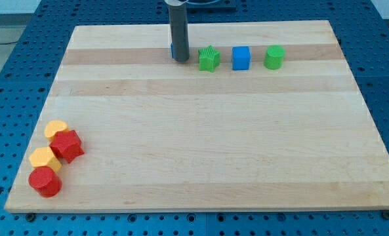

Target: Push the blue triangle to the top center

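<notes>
Planted near the view's top centre on the wooden board (201,131): my tip (180,60), the lower end of a straight dark rod coming down from the view's top edge. No jaws on it, nothing gripped, only a bare end at the board surface. Just behind the tip and mostly hidden by the rod: a sliver of a blue block (172,51) showing at the rod's left side, apparently touching it; shape impossible to make out from so little, though likely the blue triangle.

To the view's right of the tip, in a rough row along the top band of the board: a green star-like block (208,59) just beside the rod, then a blue cube (241,58), then a green rounded block (274,57), each apart from its neighbour.

Well apart, near the view's bottom left corner: a tight cluster of four. Topmost a yellow block (56,129), touching a red block (67,145) below and right of it; next a second yellow block (44,158), and lowest a red cylinder (45,181). Around the board, a blue perforated table (10,72).
</notes>
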You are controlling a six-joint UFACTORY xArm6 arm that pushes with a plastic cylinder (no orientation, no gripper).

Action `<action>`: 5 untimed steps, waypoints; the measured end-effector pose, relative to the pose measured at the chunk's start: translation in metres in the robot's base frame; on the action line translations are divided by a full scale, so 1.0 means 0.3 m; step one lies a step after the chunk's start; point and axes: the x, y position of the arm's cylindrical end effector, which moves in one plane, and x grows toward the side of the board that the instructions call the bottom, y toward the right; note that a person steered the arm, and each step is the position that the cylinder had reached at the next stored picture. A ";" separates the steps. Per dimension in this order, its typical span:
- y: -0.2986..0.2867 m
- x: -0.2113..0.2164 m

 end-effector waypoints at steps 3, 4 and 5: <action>-0.046 -0.083; 0.020 -0.114; 0.096 -0.161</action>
